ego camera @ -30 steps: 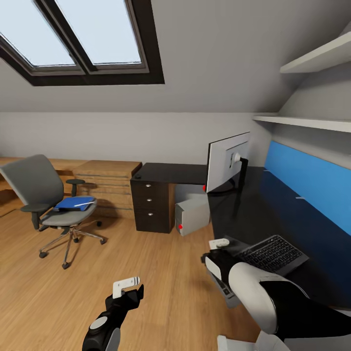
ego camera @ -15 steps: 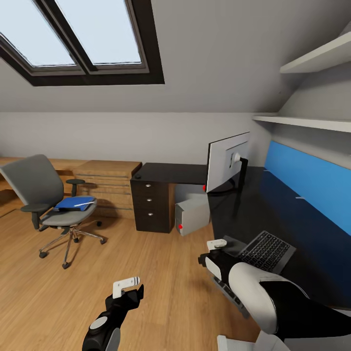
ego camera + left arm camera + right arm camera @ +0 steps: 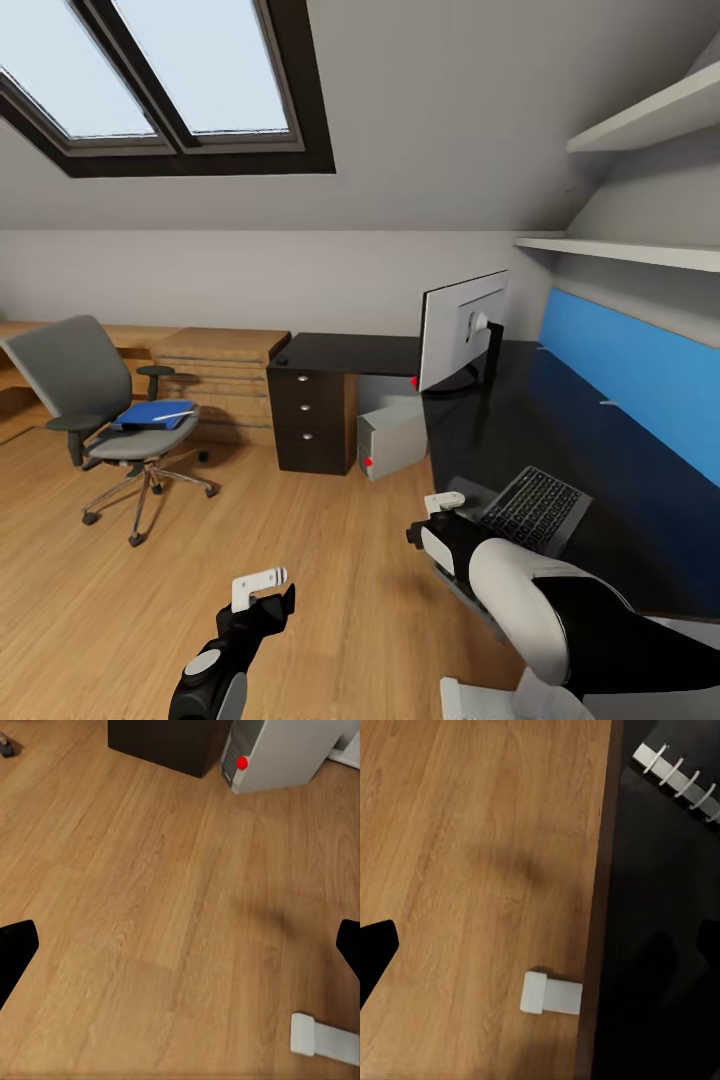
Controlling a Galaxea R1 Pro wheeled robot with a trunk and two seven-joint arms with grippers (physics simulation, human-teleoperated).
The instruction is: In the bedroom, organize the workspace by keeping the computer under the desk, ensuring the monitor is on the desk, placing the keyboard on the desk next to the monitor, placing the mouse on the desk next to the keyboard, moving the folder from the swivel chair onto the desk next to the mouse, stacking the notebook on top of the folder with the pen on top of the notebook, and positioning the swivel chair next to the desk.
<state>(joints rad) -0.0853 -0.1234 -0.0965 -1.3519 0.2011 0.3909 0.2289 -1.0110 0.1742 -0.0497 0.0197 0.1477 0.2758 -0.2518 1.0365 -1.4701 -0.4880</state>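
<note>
The keyboard (image 3: 531, 509) lies on the black desk (image 3: 480, 430) near its front edge, just beyond my open right gripper (image 3: 438, 512). The notebook (image 3: 675, 774), dark with white spiral rings, also rests on the desk. Further back, the monitor (image 3: 460, 335) stands on the desk, and the grey computer (image 3: 392, 438) sits on the floor beneath it. At the left is the swivel chair (image 3: 95, 395), apart from the desk. On its seat lies the blue folder (image 3: 148, 416) with the white pen (image 3: 176, 412) on top. My left gripper (image 3: 262, 590) hangs open over bare floor.
Dark drawers (image 3: 310, 420) close off the desk's left end, with a low light-wood chest (image 3: 215, 375) to the left of them. White shelves (image 3: 640, 250) and a blue panel (image 3: 640, 375) line the right wall. Wood floor (image 3: 300, 530) spreads between the chair and the desk.
The keyboard has turned and settled flatter on the desk, a little nearer the front edge. My right gripper has drawn slightly back from it. The view has shifted a little.
</note>
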